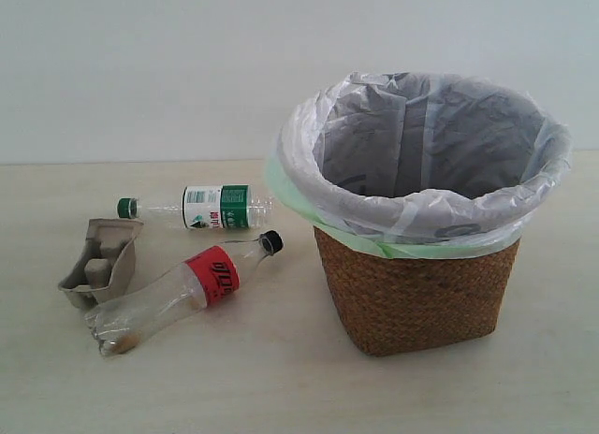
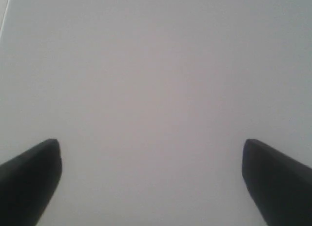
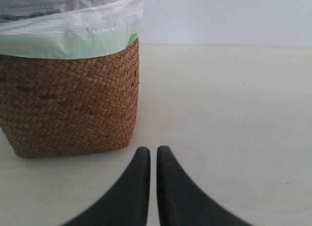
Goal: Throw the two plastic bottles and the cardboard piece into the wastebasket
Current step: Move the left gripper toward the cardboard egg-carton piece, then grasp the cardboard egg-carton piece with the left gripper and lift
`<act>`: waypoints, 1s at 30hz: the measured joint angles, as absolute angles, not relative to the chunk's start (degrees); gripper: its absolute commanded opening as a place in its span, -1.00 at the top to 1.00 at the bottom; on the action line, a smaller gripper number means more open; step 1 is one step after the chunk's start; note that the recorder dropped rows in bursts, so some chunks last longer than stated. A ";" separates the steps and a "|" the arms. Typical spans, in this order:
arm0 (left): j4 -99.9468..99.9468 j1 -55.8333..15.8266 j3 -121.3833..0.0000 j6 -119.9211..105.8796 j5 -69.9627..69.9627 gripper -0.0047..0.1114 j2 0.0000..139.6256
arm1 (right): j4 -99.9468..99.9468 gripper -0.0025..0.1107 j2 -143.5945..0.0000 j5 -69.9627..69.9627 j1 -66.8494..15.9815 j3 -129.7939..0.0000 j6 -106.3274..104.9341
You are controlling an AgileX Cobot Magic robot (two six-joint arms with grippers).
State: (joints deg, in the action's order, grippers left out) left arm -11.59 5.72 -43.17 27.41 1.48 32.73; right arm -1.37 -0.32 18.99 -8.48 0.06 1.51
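Note:
A clear bottle with a red label and black cap (image 1: 187,292) lies on the table left of the wastebasket (image 1: 416,289). Behind it lies the bottle with a green-and-white label and green cap (image 1: 201,208). The grey-beige moulded cardboard piece (image 1: 101,261) rests at the far left, touching the red-label bottle's base. The brown wicker wastebasket, lined with a white and pale green bag, also fills one side of the right wrist view (image 3: 68,106). My right gripper (image 3: 153,150) is shut and holds nothing, low over the table beside the basket. My left gripper (image 2: 151,155) is open, facing a blank pale surface. Neither gripper shows in the exterior view.
The pale beige table (image 1: 281,378) runs back to a plain white wall (image 1: 140,69). The bag's rim (image 1: 421,219) overhangs the basket's top on all sides.

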 measured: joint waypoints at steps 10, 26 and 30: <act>7.94 -0.24 -57.21 -2.35 -27.15 -0.96 66.94 | -1.37 0.91 -0.32 18.99 -8.48 0.06 1.51; 23.96 -2.62 -57.59 -27.52 -28.96 -0.96 94.53 | -1.37 0.91 -0.32 18.99 -8.48 0.06 1.51; 24.45 -3.52 -57.59 -28.99 -27.52 -0.96 98.44 | -1.37 0.91 -0.32 18.99 -8.48 0.06 1.51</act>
